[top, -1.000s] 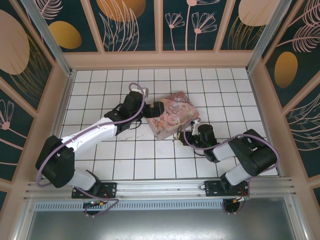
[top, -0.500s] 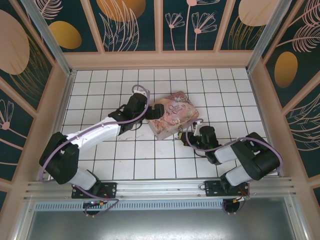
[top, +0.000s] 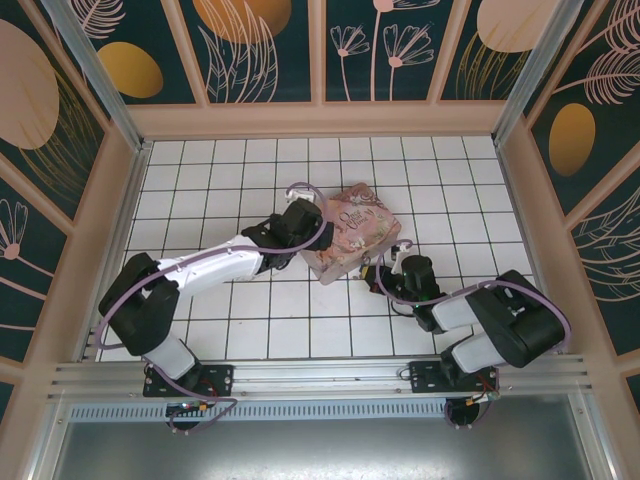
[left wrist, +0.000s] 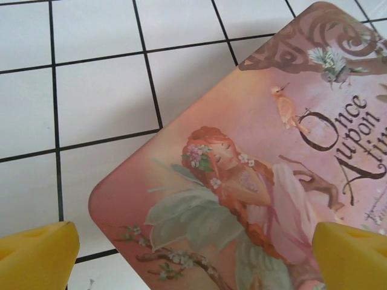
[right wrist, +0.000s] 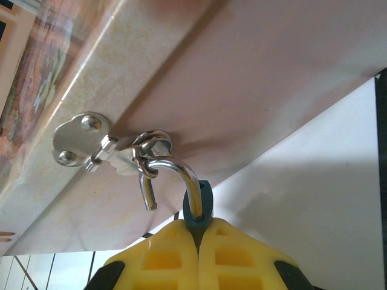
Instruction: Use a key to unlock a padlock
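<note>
The pink picture-printed tin box (top: 350,240) lies on the white tiled tabletop (top: 250,320), about in the middle, turned so that one corner points to the near side. Its lid, with a painted red-haired girl and the words "Once upon a time", is closed, so I cannot tell what is inside.

On the side wall of the box, in the right wrist view, a small silvery hasp plate (right wrist: 81,142) with two rivets is fixed, and a metal ring (right wrist: 148,145) stands out from it. The shackle (right wrist: 175,166) of the padlock (right wrist: 198,202) is hooked through this ring. The short end of the shackle hangs free, outside the blue body, so the shackle is open. The padlock is therefore at the side of the box that faces the right arm, hanging from the ring, just above the tabletop.

The right tool (right wrist: 198,232) is pressed together and pinches the blue body of the padlock between its yellow fingers (right wrist: 163,260); only the top of the body shows above them.

The left tool (left wrist: 193,257) is spread wide. It hovers above the near-left corner of the lid, one yellow fingertip (left wrist: 36,257) over the tiles beside the box and the other over the lid. It holds nothing, and I cannot tell if it touches the lid.
</note>
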Controlling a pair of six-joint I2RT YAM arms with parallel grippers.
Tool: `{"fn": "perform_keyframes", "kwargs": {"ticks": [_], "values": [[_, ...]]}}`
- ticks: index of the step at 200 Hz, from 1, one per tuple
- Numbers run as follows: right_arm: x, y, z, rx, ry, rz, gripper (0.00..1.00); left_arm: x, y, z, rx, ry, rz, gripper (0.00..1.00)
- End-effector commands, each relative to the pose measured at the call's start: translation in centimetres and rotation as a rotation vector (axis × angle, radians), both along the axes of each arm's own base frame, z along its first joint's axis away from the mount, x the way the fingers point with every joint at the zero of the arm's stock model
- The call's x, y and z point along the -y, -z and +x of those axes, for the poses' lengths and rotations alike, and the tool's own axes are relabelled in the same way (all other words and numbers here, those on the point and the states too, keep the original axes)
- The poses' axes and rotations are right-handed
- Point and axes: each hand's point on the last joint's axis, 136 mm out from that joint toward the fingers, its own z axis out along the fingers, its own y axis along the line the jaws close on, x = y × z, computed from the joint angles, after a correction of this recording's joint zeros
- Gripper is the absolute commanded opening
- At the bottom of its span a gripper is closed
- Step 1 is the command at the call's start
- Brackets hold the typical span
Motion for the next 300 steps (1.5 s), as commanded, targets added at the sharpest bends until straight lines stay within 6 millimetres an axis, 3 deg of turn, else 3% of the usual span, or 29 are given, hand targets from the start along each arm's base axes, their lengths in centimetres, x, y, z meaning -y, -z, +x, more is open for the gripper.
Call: {"fn": "perform_keyframes", "kwargs": {"ticks": [1, 145, 200, 293, 300], "values": [[0.6, 0.6, -0.5, -0.024, 0.023, -0.010, 0.00, -0.5, 0.5, 0.0, 0.016, -0.007, 0.102, 0.98], [1.4, -0.7, -0.4, -0.038, 0.124, 0.087, 0.00, -1.8, 4.0, -1.1, -0.023, -0.018, 0.195, 0.99], [1.7, -1.3, 0.0, -0.023, 0.139, 0.073, 0.00, -2.0, 4.9, -1.2, -0.034, -0.019, 0.215, 0.99], [2.6, -0.8, 0.3, -0.040, 0.204, 0.070, 0.00, -1.7, 4.7, -1.1, -0.032, -0.016, 0.202, 0.99], [2.7, -0.8, 0.3, -0.039, 0.212, 0.074, 0.00, -1.8, 5.7, -1.2, -0.050, -0.013, 0.220, 0.98]]}}
